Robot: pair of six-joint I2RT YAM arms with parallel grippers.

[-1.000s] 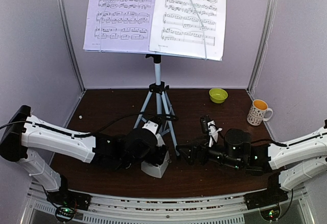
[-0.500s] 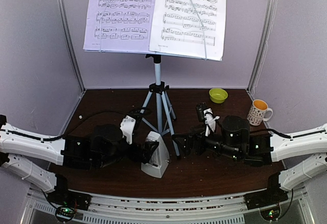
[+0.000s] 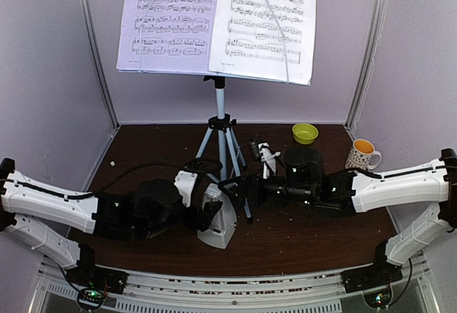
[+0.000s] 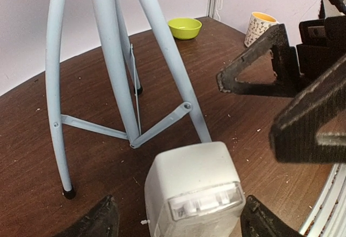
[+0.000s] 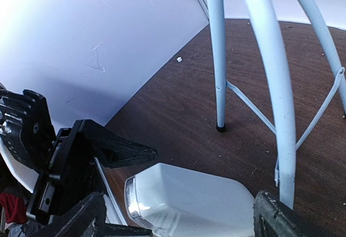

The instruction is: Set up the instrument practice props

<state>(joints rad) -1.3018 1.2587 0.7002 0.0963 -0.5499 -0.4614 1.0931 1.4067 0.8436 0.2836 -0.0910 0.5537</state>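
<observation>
Metronome (image 3: 218,219) is bracketed by the wide-open left gripper (image 4: 181,219) beside the tripod (image 3: 221,148); right gripper (image 5: 181,215) is held nearby, spread too, nothing gripped.

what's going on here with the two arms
Both arms are low at the foot of the music stand, reaching for the metronome from either side. The left gripper is open and straddles it; the right gripper is open, pointed at it. Two sheet-music pages already sit on the stand.
</observation>
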